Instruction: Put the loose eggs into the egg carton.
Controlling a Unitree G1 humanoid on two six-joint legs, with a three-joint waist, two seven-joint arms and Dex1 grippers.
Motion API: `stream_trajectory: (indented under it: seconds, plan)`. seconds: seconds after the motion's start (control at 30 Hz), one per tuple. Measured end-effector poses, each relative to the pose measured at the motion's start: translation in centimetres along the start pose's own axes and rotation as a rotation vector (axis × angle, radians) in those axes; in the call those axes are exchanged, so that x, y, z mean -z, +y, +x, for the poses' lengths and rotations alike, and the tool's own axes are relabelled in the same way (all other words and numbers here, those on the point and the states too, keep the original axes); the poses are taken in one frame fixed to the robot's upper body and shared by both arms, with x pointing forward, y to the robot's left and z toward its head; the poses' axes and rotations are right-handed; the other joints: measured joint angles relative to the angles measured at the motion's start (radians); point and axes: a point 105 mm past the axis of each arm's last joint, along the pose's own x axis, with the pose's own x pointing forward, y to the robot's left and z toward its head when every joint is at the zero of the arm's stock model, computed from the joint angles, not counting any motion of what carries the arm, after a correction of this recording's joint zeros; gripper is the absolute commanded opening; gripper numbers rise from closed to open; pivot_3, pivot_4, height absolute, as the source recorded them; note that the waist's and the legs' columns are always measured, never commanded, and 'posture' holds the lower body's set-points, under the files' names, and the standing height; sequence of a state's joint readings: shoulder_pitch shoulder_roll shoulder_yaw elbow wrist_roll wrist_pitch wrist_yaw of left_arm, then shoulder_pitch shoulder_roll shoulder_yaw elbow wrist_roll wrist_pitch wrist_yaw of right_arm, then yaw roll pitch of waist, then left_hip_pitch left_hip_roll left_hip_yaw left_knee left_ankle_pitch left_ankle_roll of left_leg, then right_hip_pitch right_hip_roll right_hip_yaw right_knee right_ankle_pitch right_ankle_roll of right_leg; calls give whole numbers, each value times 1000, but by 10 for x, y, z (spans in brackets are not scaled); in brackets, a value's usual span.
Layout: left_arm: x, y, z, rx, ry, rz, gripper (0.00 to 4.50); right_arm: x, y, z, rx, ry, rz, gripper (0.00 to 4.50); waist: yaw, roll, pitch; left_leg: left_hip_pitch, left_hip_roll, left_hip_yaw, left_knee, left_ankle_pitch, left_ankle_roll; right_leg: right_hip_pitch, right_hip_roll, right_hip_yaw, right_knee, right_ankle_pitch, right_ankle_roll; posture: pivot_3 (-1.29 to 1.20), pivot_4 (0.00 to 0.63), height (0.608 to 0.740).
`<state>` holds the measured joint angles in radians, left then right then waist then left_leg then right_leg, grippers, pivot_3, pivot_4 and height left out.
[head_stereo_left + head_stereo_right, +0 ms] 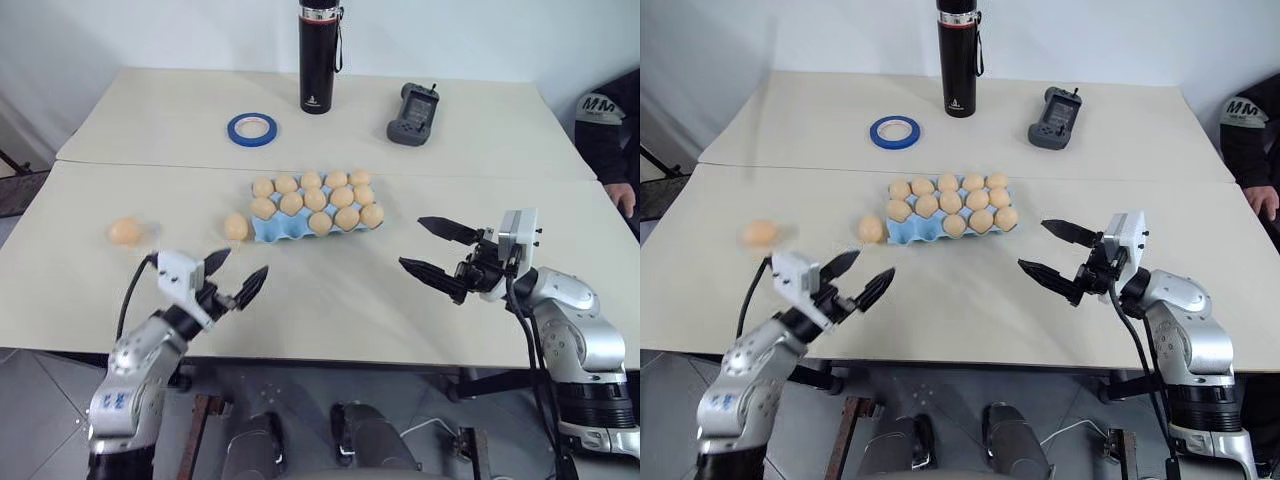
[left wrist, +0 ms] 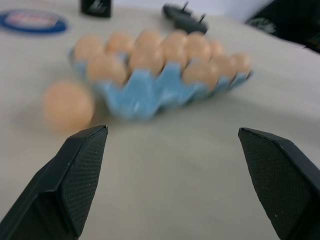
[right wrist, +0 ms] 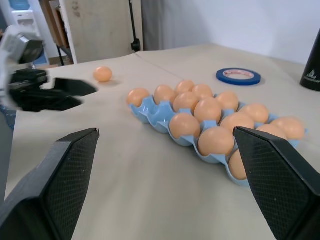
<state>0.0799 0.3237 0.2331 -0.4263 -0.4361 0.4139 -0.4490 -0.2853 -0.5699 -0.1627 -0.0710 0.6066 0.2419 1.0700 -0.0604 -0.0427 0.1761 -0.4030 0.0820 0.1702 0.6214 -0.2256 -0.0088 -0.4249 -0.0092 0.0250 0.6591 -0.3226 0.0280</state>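
the carton (image 1: 300, 229) is a light blue moulded tray with scalloped edges, lying near the middle of the pale tabletop (image 1: 340, 300), a little skewed to the tabletop's edge. most of its cups hold smooth, pale orange-tan eggs, all alike, packed in close rows; the near left corner cup looks bare, showing blue.

two loose eggs lie on the tabletop to the carton's left. the near egg (image 1: 236, 227) sits just beside the carton's left end, touching it or almost so; i cannot tell which. the far egg (image 1: 125, 232) lies well apart, out toward the tabletop's left edge.

the left gripper (image 1: 234, 276) hangs over the near left part of the tabletop with its two black fingers spread wide and nothing between them; in the left wrist view the near egg and the carton lie ahead of it. the right gripper (image 1: 432, 250) hangs over the near right part, pointing toward the carton, fingers also wide apart and holding nothing.

toward the back stand a black flask (image 1: 317, 55), a blue tape roll (image 1: 252, 129) lying flat to its left, and a dark grey handheld device (image 1: 413, 113) to its right. a person's dark sleeve (image 1: 608, 125) shows at the right edge.
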Motion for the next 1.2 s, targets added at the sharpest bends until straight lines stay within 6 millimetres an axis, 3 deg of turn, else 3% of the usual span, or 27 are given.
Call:
stream_trajectory:
  seconds: [0.23,0.47,0.77,1.2]
  plan:
    - [-16,7,-6,-70,-70,28,4452,-4,-5,4,-28,-5,-8,4500,2,0,0,-1,-1,-1,1,0,3,3,-1,0,-7,-1,-7,0,150,740]
    - [-44,5,31,-109,-215,75,4452,-1,-7,5,-40,12,-5,4500,6,0,0,-1,-1,-1,0,-1,4,6,0,0,-12,2,-2,0,150,740]
    - [-33,22,86,-235,-173,94,4452,2,-7,3,-29,27,-5,4500,6,0,0,0,0,-1,-1,-1,6,5,1,-1,-11,6,4,0,150,740]
    - [-14,34,100,-332,-106,138,4452,1,-7,2,-19,38,-16,4500,9,0,0,0,0,0,-1,-2,6,5,1,-1,-10,5,5,0,150,740]
